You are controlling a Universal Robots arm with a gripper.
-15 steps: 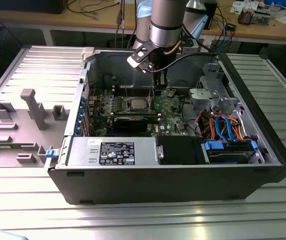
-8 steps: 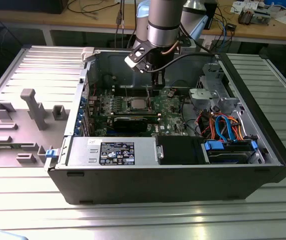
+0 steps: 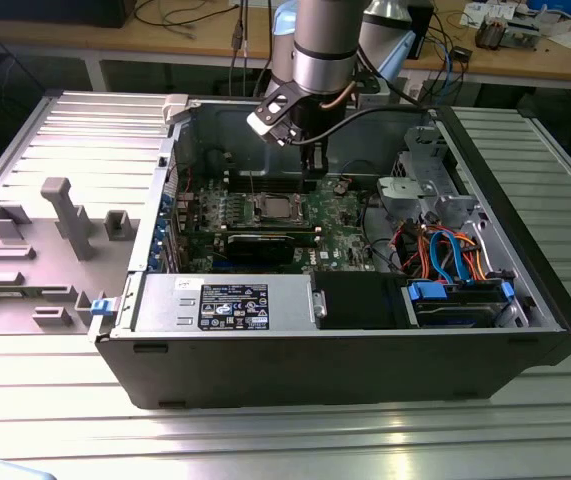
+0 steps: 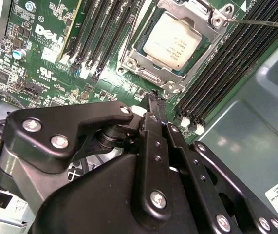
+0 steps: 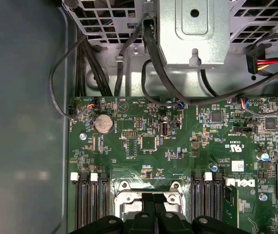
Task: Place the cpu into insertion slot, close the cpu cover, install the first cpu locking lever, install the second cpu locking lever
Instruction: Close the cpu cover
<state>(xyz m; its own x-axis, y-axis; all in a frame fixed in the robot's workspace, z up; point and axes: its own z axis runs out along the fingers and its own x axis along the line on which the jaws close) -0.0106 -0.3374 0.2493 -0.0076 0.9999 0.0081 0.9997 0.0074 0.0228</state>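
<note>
The cpu [image 4: 173, 41], silvery-grey on top, lies in the insertion slot [image 4: 151, 79] on the green motherboard. The silver cpu cover [image 4: 135, 54] is down around its edges. One thin wire lever [image 4: 260, 22] juts out from a corner of the socket, and another [image 4: 135, 24] runs along its side. My gripper [image 4: 154, 97] hovers just beside the socket, with its black fingers [image 4: 151, 126] shut and nothing between them. In the exterior view the gripper [image 3: 314, 170] hangs over the board, close to the socket [image 3: 270, 208]. The first wrist view shows the fingertips [image 5: 151, 207] above the socket's edge [image 5: 124, 187].
Long black memory slots [image 4: 216, 73] flank the socket on both sides. The open case [image 3: 555, 300] walls in the board. A drive cage [image 3: 420, 195] and coloured cables [image 3: 445, 250] lie at the exterior view's right, and a power supply [image 3: 225, 305] sits in front. A grey fixture plate [image 3: 35, 260] lies to the left.
</note>
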